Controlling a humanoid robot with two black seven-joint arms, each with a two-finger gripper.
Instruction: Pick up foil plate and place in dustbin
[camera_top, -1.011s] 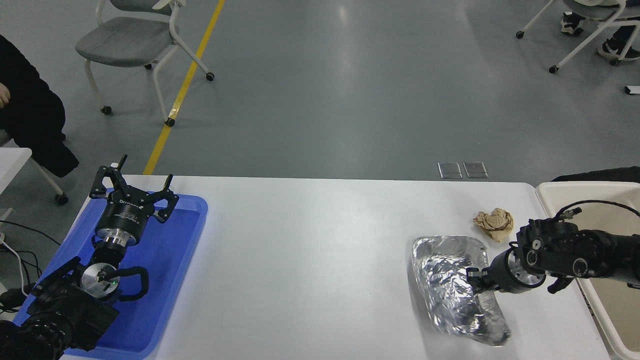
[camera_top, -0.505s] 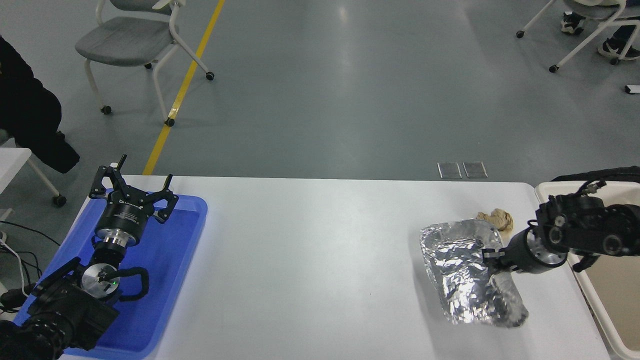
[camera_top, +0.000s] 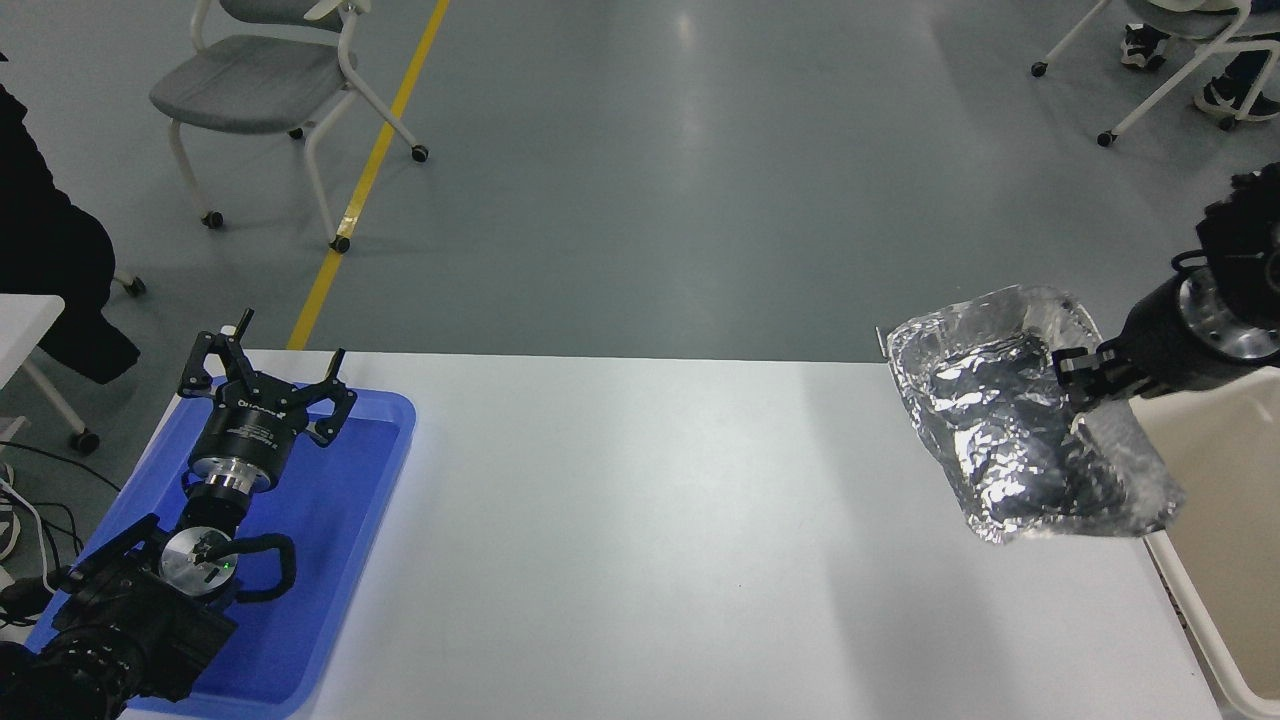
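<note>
Head view, from the left: a person's dark clothing (camera_top: 45, 260) at the edge; a grey wheeled chair (camera_top: 270, 90) on the floor beyond; the left pincer (camera_top: 265, 385) parked over the blue plastic tray (camera_top: 340, 520), its fingers spread apart; the white bench (camera_top: 620, 520) running rightward. Further right hangs the foil plate (camera_top: 1010, 430), lifted clear of the bench near its far right corner; it is shiny silver, heavily crinkled, roughly rectangular with rounded corners and a raised rim; it is tilted so its hollow face shows to the camera, its long axis slanting from upper left down to lower right. The right pincer (camera_top: 1085, 375) is clamped on the plate's upper right rim; the plate's lower right corner overlaps the rim of the cream dustbin (camera_top: 1215, 500) at the right edge.
</note>
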